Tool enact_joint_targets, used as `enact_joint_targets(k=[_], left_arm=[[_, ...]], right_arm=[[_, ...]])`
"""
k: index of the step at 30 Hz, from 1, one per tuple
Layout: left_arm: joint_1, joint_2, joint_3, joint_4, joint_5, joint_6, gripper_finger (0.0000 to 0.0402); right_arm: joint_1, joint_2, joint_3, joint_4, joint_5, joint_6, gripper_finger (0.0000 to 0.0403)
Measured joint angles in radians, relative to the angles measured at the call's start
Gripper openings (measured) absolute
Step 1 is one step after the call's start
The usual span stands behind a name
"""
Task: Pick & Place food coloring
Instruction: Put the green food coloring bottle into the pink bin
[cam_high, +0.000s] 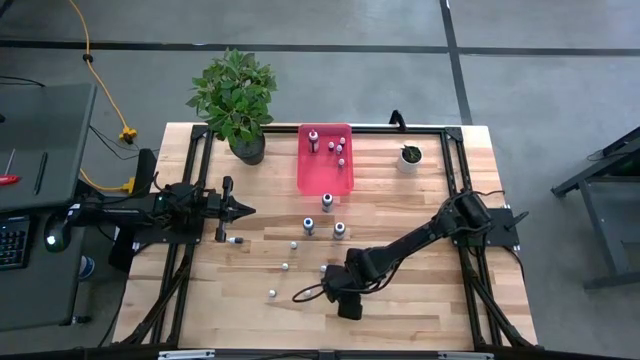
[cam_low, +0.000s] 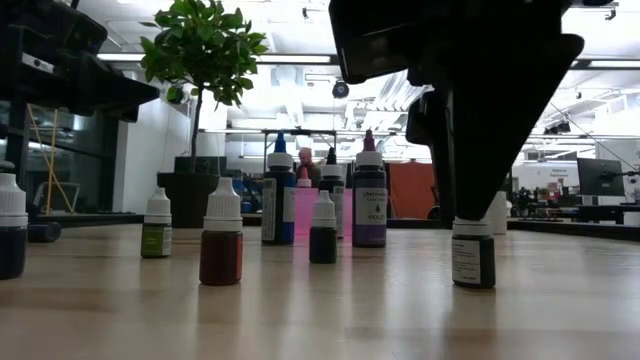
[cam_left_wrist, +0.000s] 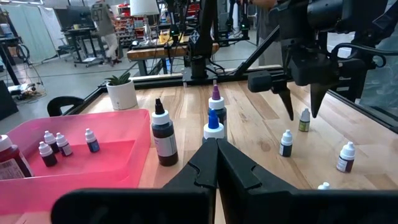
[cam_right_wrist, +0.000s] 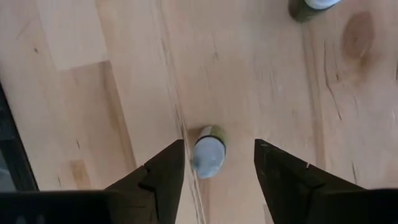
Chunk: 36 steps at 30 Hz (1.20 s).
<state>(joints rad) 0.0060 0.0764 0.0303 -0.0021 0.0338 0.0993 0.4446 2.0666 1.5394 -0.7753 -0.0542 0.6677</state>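
Several food coloring bottles stand on the wooden table; others lie in the pink tray. Right gripper, fingers spread, straddles one white-capped bottle. Left gripper clenched, idle. Labels unreadable.

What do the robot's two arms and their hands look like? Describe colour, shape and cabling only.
Both arms are dark, jointed tubes. The left hand ends in two black fingers tapering to a point. The right hand has two wedge-shaped black fingers. A black cable loops beside the right arm.
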Motion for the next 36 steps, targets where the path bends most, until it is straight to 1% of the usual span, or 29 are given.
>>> enact_joint_targets(k=[4, 8, 17, 28, 36], left_arm=[[0.0, 0.0, 0.0, 0.0, 0.0, 0.0, 0.0], [0.0, 0.0, 0.0, 0.0, 0.0, 0.0, 0.0], [0.0, 0.0, 0.0, 0.0, 0.0, 0.0, 0.0], [0.0, 0.0, 0.0, 0.0, 0.0, 0.0, 0.0], [0.0, 0.0, 0.0, 0.0, 0.0, 0.0, 0.0]], right_arm=[[0.0, 0.0, 0.0, 0.004, -0.032, -0.019, 0.0153], [0.001, 0.0, 0.0, 0.006, -0.03, -0.021, 0.0135], [0.0, 0.0, 0.0, 0.008, -0.029, -0.021, 0.0114], [0.001, 0.0, 0.0, 0.007, -0.052, -0.021, 0.0074], [0.0, 0.0, 0.0, 0.008, -0.058, -0.018, 0.0058]])
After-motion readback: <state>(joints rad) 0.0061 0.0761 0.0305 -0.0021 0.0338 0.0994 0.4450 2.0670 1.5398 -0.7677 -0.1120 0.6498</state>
